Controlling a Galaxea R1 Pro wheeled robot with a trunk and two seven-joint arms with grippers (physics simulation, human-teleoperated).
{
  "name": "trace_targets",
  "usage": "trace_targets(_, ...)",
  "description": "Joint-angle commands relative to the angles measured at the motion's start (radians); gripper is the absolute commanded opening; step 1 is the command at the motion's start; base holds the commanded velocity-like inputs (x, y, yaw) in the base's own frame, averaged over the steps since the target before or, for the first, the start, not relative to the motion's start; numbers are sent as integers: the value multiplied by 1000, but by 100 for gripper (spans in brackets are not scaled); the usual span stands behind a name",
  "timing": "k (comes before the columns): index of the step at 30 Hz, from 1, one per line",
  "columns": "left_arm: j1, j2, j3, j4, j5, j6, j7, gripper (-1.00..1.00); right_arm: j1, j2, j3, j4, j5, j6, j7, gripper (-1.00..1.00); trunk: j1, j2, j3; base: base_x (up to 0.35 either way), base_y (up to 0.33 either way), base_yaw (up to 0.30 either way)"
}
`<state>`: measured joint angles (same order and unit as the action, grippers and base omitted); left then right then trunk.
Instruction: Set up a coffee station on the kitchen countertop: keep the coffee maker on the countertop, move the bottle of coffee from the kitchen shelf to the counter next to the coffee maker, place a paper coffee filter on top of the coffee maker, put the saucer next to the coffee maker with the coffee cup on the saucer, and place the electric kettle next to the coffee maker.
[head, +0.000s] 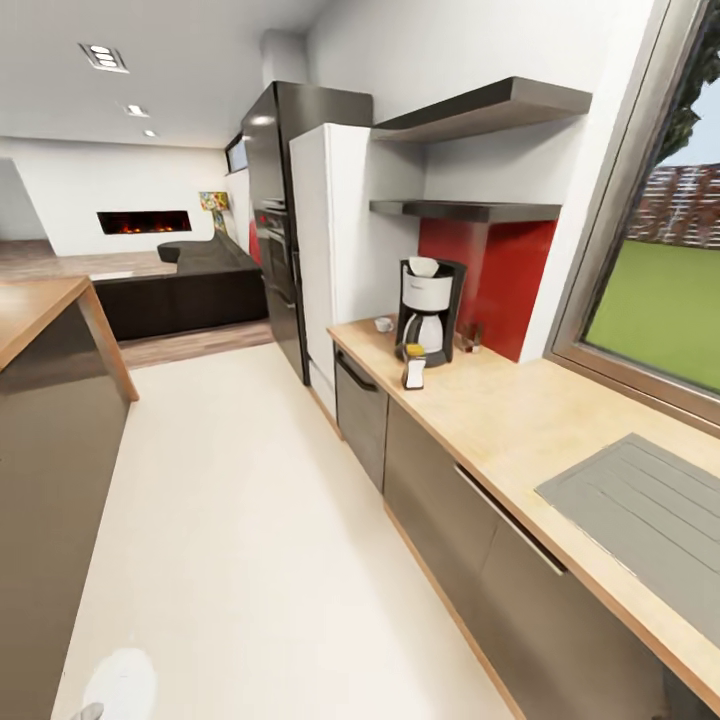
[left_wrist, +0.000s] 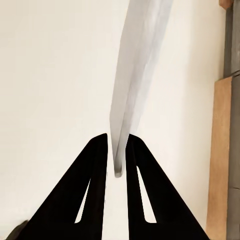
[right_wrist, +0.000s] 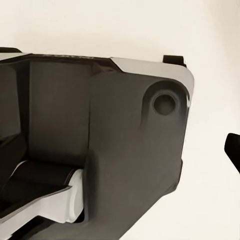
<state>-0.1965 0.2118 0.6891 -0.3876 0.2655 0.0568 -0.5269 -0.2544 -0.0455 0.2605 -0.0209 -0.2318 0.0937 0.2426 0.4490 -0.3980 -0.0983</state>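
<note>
The black and white coffee maker (head: 430, 310) stands on the wooden countertop (head: 520, 420) by the red backsplash, with a white paper filter (head: 423, 266) on top of it. A small white cup-like thing (head: 384, 324) sits on its far left side. In front of it stands a small white and black object (head: 413, 373) that is too small to name. My left gripper (left_wrist: 117, 137) is shut on the thin edge of a white saucer (left_wrist: 135, 75), which shows as a pale disc (head: 120, 685) low over the floor. One black fingertip (right_wrist: 233, 149) of my right gripper shows beside the robot's dark body.
Two dark wall shelves (head: 470, 210) hang above the coffee maker. A white fridge (head: 335, 250) and a black oven tower (head: 275, 220) close the counter's far end. A grey sink drainer (head: 640, 510) lies on the near counter. A wooden-topped island (head: 40, 400) is on the left, with pale floor (head: 230, 520) between.
</note>
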Motion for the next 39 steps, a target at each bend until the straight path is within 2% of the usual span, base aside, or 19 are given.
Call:
trace_targets(1, -1, 0, 4, 1, 5, 5, -4, -100, 0, -1, 8, -2, -11, 6, 1, 100, 1, -2, -3, 299, 175, 128)
trace_targets(9, -1, 0, 4, 1, 5, 5, -4, -100, 0, 3, 9, -4, 0, 9, -2, 100, 1, -2, -4, 308, 156, 32)
trace_targets(12, -1, 0, 4, 1, 5, 5, -4, -100, 0, 4, 9, -4, 61, 8, -3, 100, 1, -2, -4, 311, 150, 2)
trace_targets(14, -1, 0, 4, 1, 5, 5, -4, -100, 0, 7, 8, -4, 142, 7, -5, 100, 1, -2, -4, 311, 149, 0)
trace_targets(15, -1, 0, 4, 1, 5, 5, -4, -100, 0, 7, 7, -4, 149, 6, -5, 100, 1, -2, -4, 311, 149, 0)
trace_targets(39, -1, -2, 3, 1, 5, 5, -4, -100, 0, 1, 4, -5, 160, 8, -6, 100, 1, -2, -4, 311, 162, 0)
